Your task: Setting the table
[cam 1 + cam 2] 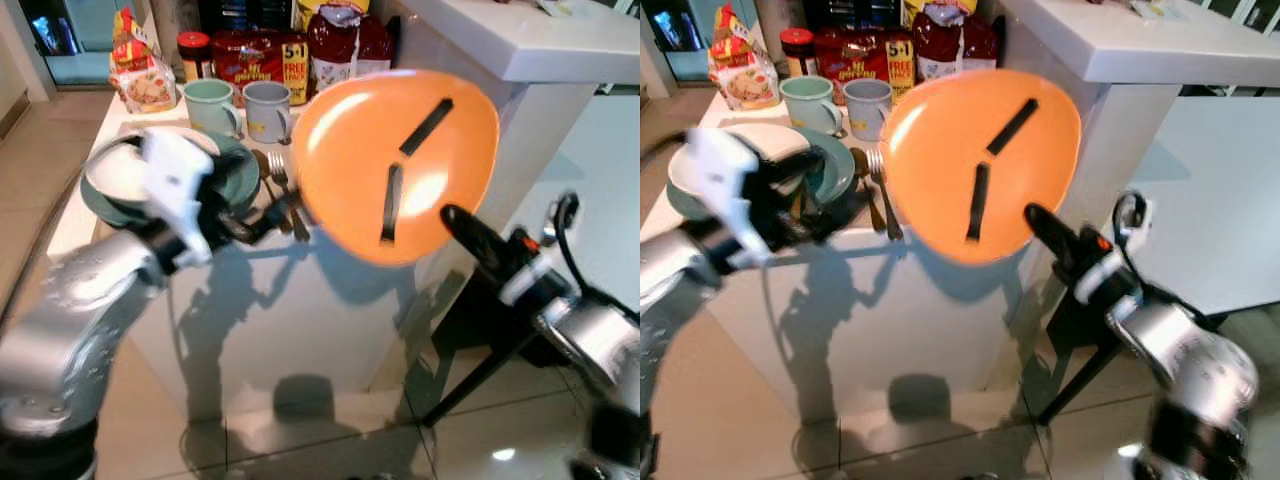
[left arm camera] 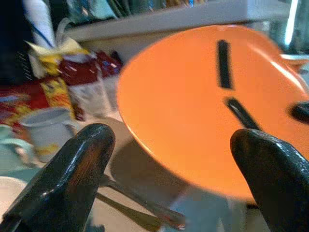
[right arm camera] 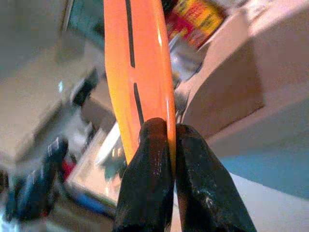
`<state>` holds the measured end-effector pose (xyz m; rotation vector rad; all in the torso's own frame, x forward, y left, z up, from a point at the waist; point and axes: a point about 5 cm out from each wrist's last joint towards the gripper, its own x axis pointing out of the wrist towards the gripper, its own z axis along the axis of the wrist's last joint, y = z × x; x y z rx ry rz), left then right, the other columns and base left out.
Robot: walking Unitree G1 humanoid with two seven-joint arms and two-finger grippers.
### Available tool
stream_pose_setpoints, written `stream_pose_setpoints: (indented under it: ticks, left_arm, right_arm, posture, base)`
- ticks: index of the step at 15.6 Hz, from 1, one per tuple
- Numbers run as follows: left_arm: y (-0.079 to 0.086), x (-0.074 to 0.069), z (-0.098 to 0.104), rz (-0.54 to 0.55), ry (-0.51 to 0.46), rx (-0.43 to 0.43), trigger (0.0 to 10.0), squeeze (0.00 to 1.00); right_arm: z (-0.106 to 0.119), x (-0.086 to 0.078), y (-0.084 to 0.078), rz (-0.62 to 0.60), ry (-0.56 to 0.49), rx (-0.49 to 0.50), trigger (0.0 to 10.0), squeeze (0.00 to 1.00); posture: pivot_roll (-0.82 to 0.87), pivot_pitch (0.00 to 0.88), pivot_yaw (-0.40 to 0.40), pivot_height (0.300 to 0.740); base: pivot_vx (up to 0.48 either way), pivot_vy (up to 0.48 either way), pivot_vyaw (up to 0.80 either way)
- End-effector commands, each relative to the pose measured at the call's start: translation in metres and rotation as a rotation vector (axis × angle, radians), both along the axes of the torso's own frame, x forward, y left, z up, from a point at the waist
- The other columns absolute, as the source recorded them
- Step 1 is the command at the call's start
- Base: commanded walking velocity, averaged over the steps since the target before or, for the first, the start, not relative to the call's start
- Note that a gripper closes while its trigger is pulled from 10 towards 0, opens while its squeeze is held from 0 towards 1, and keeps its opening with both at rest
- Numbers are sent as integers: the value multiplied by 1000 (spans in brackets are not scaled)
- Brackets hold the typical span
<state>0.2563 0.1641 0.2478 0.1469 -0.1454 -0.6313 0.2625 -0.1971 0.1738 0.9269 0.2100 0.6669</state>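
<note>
Now the right end effector [image 1: 455, 222], clenched on the orange plate [image 1: 395, 165] rim (held tilted), carries it. Left end effector [image 2: 169, 174] hangs released at nine o'clock; next, level the plate onto the surface [image 1: 90, 180].

we see groceries lined up at the back of the white counter [image 1: 250, 330]: a yellow-red snack bag [image 1: 140, 70] at the robot's left, then a jar w/ red lid [image 1: 193, 52], a red pack [image 1: 255, 60] marked "5+1 free pack", and a clear bag of red stuff [image 1: 340, 40]. raised white ledge [image 1: 520, 40] on the right. glossy tiled floor [image 1: 300, 430] below, w/ black stand legs [image 1: 480, 375] on it.
</note>
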Motion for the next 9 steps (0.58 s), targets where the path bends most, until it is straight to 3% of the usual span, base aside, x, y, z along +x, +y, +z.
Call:
stream_pose_setpoints:
  ticks: [1, 2, 3, 5, 6, 9]
  left_arm:
    - [2, -3, 4, 14, -26, -1, 10000, 0]
    - [14, -12, -3, 79, -24, 34, 10000, 0]
    - [22, -21, -17, 118, 18, 89, 10000, 0]
    - [30, -30, -36, 166, 79, 109, 10000, 0]
    - [42, -27, -51, 275, 122, 129, 10000, 0]
    - [39, -24, -52, 348, 102, 87, 10000, 0]
  right_arm:
    - [15, -3, 5, 43, -104, -28, 0, 0]
    - [19, -15, 3, 77, -164, -170, 510, 0]
    - [24, -23, 0, 108, -228, -320, 10000, 0]
    - [31, -27, -7, 130, -287, -429, 10000, 0]
    - [33, -23, -14, 105, -303, -543, 10000, 0]
    - [36, -14, -8, 79, -368, -581, 10000, 0]
  posture:
    - [4, 10, -68, 740]
    - [5, 12, -69, 740]
    - [2, 15, -63, 740]
    - [3, 10, -69, 740]
    - [11, 2, -80, 740]
    - [7, 0, -78, 740]
  base:
    - [0, 0, 0]
    - [0, 0, 0]
    - [0, -480, 0]
    - [0, -480, 0]
    - [0, -480, 0]
    - [0, -480, 0]
